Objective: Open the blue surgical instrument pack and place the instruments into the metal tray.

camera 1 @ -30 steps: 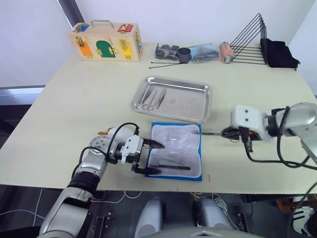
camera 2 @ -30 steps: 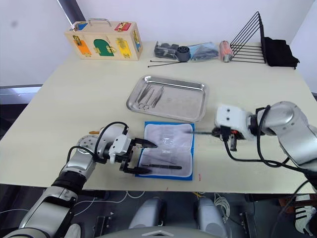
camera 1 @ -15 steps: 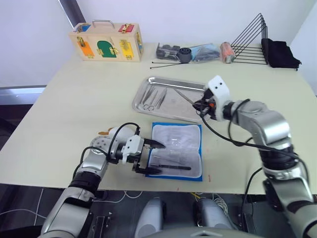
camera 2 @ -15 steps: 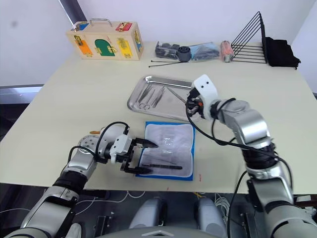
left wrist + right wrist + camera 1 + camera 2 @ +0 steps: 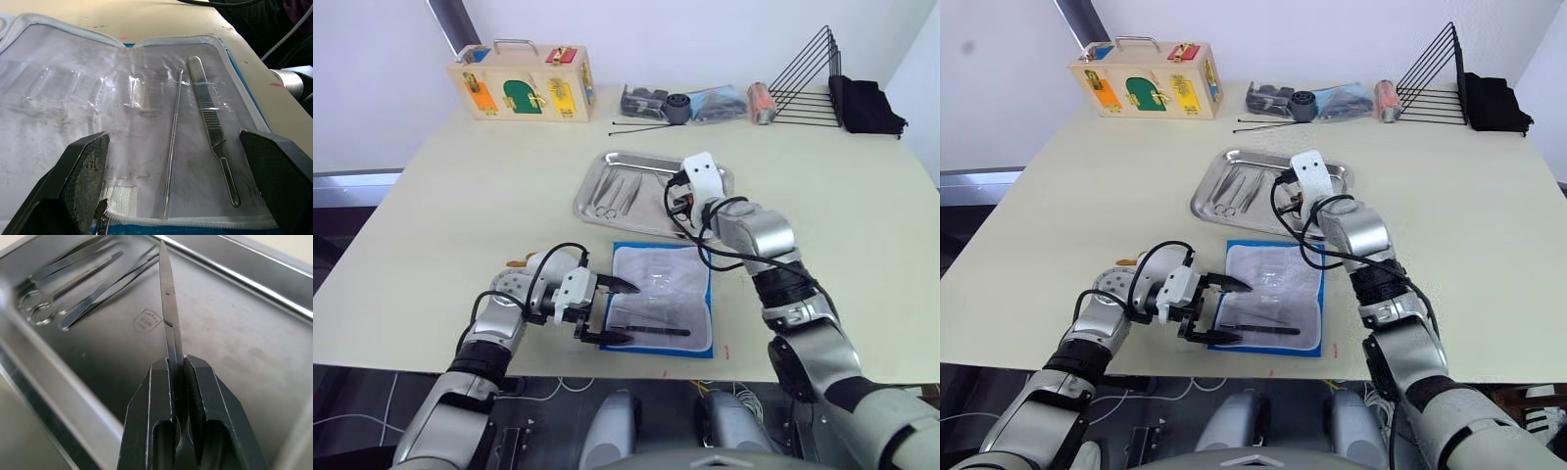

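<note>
- Right gripper (image 5: 177, 382) clamps scissors (image 5: 168, 313) above the metal tray (image 5: 234, 333).
- Left gripper (image 5: 607, 311) is spread wide over the blue surgical instrument pack's (image 5: 661, 299) edge.

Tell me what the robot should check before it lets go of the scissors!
1. Scissors gripped: ok, the right gripper is shut on them.
2. Scissors over the tray: ok, the right wrist view shows tray floor under the blades.
3. Blades clear of the instruments already in the tray: ok, those lie apart at the tray's other end.
4. Scissors low enough to drop gently: cannot tell.
5. Pack open: ok, it lies flat; the left gripper is open at its edge.
6. Pack emptied: not ok, a scalpel handle and a probe are in its sleeves.
</note>
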You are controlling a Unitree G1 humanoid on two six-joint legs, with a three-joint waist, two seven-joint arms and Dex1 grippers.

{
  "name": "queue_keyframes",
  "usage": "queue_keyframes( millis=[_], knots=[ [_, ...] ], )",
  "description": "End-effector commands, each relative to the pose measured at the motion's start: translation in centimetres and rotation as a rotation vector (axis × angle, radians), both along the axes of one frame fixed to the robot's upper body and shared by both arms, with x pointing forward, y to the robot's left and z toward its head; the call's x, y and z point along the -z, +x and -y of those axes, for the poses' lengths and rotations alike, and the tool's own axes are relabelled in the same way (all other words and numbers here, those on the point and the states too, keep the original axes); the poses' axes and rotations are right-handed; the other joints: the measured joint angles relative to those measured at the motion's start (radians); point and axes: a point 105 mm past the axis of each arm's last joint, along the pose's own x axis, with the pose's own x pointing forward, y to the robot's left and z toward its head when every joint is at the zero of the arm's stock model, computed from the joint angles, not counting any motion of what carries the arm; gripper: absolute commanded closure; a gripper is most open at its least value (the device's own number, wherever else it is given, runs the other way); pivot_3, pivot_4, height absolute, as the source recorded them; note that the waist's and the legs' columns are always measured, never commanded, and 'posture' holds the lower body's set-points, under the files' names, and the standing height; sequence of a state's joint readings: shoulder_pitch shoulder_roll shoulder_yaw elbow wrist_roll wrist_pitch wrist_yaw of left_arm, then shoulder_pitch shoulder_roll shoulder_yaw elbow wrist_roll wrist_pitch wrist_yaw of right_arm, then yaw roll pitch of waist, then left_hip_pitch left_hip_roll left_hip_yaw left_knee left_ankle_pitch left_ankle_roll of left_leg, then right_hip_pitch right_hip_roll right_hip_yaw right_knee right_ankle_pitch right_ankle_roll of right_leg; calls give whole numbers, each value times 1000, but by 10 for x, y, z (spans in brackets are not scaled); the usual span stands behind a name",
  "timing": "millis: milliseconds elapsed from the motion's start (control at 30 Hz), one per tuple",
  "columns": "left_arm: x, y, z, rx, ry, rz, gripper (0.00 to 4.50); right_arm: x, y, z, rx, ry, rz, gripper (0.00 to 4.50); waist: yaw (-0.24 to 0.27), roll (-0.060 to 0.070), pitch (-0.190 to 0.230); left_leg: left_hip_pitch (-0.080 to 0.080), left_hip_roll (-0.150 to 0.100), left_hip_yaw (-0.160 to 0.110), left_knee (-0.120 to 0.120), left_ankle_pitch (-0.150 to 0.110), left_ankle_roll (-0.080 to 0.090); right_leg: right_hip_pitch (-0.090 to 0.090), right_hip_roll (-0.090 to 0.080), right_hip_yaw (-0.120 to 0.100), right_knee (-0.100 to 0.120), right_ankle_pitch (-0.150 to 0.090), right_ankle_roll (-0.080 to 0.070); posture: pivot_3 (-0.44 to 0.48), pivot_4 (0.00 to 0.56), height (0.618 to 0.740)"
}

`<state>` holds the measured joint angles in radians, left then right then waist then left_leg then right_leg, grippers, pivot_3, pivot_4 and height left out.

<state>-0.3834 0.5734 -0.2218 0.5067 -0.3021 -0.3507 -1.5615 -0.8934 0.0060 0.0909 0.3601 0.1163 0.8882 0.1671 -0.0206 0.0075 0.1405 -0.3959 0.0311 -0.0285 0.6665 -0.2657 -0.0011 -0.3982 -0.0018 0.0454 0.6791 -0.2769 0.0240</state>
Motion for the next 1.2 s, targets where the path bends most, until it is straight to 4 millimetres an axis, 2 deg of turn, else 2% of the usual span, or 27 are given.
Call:
queue_keyframes(
  millis=[33,367,533,567,733,767,800,833,933,1033,1133,1200],
  knots=[
    [29,-15,-2,7,81,-119,0,-13,11,-15,45,63,21,4480,-1,0,0,0,0,0,0,0,0,0,0,0,0,0,0,0,150,740],
    [31,-19,-4,-4,79,-124,0,7,20,-31,96,95,-90,4480,-14,0,0,0,0,-1,-1,0,0,0,0,0,0,0,0,0,150,740],
    [31,-19,-4,-12,79,-123,0,8,14,-42,23,133,-122,4480,-16,0,0,1,0,-2,-1,0,0,0,0,0,0,0,0,0,150,740],
    [31,-19,-4,-13,79,-124,0,8,12,-44,4,140,-124,3591,-17,0,0,1,0,-3,-1,0,0,0,0,0,0,0,0,0,150,740],
    [32,-20,-5,-12,79,-127,0,0,10,-45,-25,180,-112,1479,-17,1,0,1,0,-4,-1,0,0,0,0,0,0,0,0,0,150,740],
    [32,-20,-5,-11,80,-128,0,-5,11,-43,-26,193,-100,765,-17,1,0,1,0,-4,-2,0,0,0,0,0,0,0,0,0,150,740],
    [32,-20,-4,-11,80,-128,0,-10,12,-42,-28,208,-87,266,-17,1,0,1,0,-4,-2,0,0,0,0,0,0,0,0,0,150,740],
    [32,-20,-4,-10,80,-128,0,-15,11,-40,-32,221,-77,105,-17,1,0,1,0,-4,-2,0,0,0,0,0,0,0,0,0,150,740],
    [32,-20,-4,-9,80,-127,0,-26,8,-33,-52,249,-52,105,-17,1,0,1,0,-5,-2,0,0,0,-1,0,0,0,0,0,150,740],
    [32,-19,-4,-8,80,-124,0,-40,0,-18,-94,297,19,105,-16,1,0,0,0,-5,-2,0,0,0,-1,0,0,0,0,0,150,740],
    [31,-18,-3,-7,78,-123,0,-55,-19,1,-221,328,138,105,-12,1,0,0,0,-5,-2,0,0,0,-1,0,-1,0,0,0,150,740],
    [31,-19,-3,-6,77,-124,0,-54,-34,13,-287,317,164,105,-14,1,0,-1,-1,-5,-2,0,0,0,-1,1,-1,0,0,0,150,740]
  ],
)
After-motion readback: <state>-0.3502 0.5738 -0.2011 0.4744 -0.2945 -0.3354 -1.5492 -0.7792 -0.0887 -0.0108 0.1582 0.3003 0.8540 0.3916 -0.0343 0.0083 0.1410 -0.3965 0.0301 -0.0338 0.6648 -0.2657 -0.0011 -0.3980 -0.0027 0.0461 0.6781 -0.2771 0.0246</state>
